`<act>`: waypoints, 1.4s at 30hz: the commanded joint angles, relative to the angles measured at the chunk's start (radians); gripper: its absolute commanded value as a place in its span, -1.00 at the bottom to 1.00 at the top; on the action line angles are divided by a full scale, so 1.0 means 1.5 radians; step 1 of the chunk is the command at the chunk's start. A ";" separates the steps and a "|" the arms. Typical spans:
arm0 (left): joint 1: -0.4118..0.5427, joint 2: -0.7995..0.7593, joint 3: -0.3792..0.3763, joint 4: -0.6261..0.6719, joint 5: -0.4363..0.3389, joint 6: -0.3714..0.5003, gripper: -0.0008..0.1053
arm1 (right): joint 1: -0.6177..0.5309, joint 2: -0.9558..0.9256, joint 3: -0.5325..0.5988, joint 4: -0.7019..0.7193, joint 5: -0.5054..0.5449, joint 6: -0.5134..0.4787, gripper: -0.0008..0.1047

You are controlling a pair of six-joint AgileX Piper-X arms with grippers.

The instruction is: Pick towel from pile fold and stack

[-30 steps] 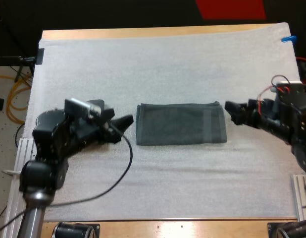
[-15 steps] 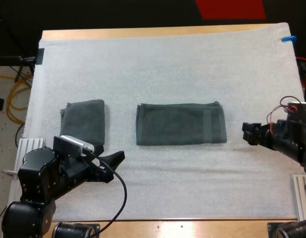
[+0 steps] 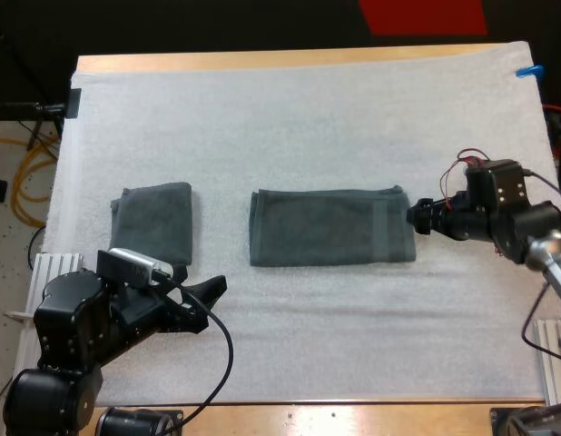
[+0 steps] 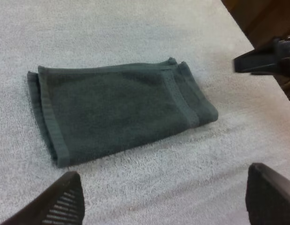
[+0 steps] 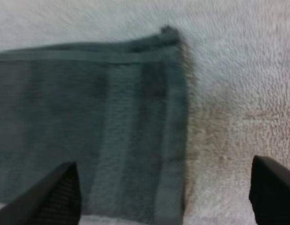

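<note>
The step in hand looks like the next fold of the half-folded towel (image 3: 332, 240), which lies flat across the middle of the surface (image 3: 308, 127). To do it well, the right gripper (image 3: 418, 219) should go in low at the short end, slide one finger under every layer (the hem there looks doubled) and close near a corner, so nothing trails when the end is carried over. Its fingers stand wide apart, holding nothing, and it sits just beside the towel's right edge. The left gripper (image 3: 208, 304), also wide and empty, hovers off the towel's near left corner, apart from it. A smaller folded towel (image 3: 153, 222) rests well to the left
</note>
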 commanded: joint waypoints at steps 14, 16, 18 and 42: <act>0.001 0.000 -0.003 0.002 -0.013 0.002 0.31 | -0.068 0.187 -0.006 -0.140 -0.224 0.004 0.37; 0.001 0.000 -0.003 0.002 -0.013 0.000 0.31 | -0.068 0.201 -0.006 -0.144 -0.224 0.009 0.37; 0.001 0.000 -0.003 0.002 -0.013 -0.001 0.31 | -0.068 0.217 -0.006 -0.144 -0.231 0.009 0.37; 0.001 0.000 -0.003 0.002 -0.012 -0.006 0.31 | -0.014 0.284 -0.013 -0.149 -0.348 0.086 0.11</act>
